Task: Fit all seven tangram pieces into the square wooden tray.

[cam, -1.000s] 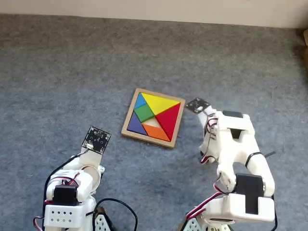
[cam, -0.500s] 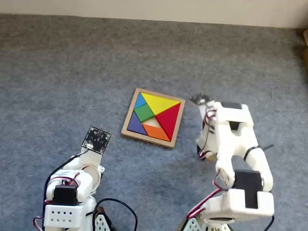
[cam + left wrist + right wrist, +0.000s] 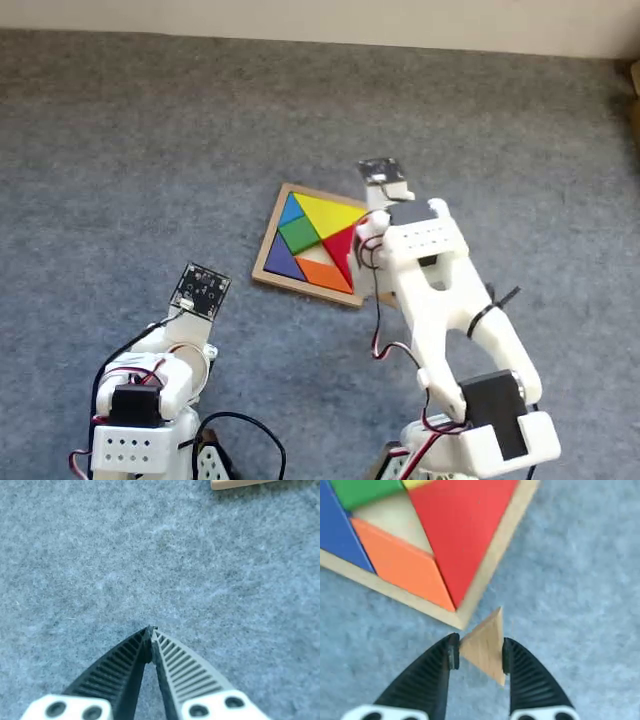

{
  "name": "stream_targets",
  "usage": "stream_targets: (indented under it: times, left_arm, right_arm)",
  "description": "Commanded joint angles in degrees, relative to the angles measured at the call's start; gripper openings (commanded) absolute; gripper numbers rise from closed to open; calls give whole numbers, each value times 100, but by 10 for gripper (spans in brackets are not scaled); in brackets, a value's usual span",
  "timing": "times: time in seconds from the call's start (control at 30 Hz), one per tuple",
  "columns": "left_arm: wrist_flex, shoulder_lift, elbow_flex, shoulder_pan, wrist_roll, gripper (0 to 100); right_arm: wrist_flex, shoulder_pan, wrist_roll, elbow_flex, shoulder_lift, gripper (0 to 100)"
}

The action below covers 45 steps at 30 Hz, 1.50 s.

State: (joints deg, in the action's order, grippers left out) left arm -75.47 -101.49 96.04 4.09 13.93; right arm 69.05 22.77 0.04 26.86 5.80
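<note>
Grey carpet [image 3: 150,130] carrying the tray [image 3: 490,555]: six pieces seated, one triangular gap [image 3: 395,517] bare. The right claw [image 3: 479,649] pinches the wooden triangle [image 3: 485,647] just off the tray's corner; the left claw [image 3: 151,632] is pressed together, holding nothing. Risk: if misaligned, the triangle could jam on neighbouring pieces.

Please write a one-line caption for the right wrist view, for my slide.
Right gripper holds a plain wooden triangle beside the tray corner.

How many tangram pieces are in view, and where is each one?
7. Six lie in the tray: light blue, yellow, green, red, dark blue and orange. The seventh, a plain wooden triangle, is held in the right gripper beside the tray's corner.
</note>
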Motion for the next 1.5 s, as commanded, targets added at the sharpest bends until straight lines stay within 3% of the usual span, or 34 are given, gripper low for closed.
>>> stream_targets:
  times: [0.0,0.13,0.33,0.53,0.8,1.2,1.47]
  left_arm:
    - [-26,-286,110,48,62,7]
    - [-26,-286,110,48,62,7]
    - [-26,-286,110,48,62,7]
    - [-26,-286,110,48,62,7]
    - [-26,-286,110,48,62,7]
    - [-26,-286,110,48,62,7]
    - [-26,-286,110,48,62,7]
  right_arm:
    - [-541,242,-193,-347,330,34]
    - [-936,585,-1292,-330,312,34]
    - [-1666,1033,-4176,-321,312,34]
    - [-2387,1147,-5319,-295,312,34]
    - [-2501,1174,-6875,-251,-198,35]
    - [-2484,1147,-6971,-602,-936,43]
    - [-2484,1182,-6593,-655,-936,191]
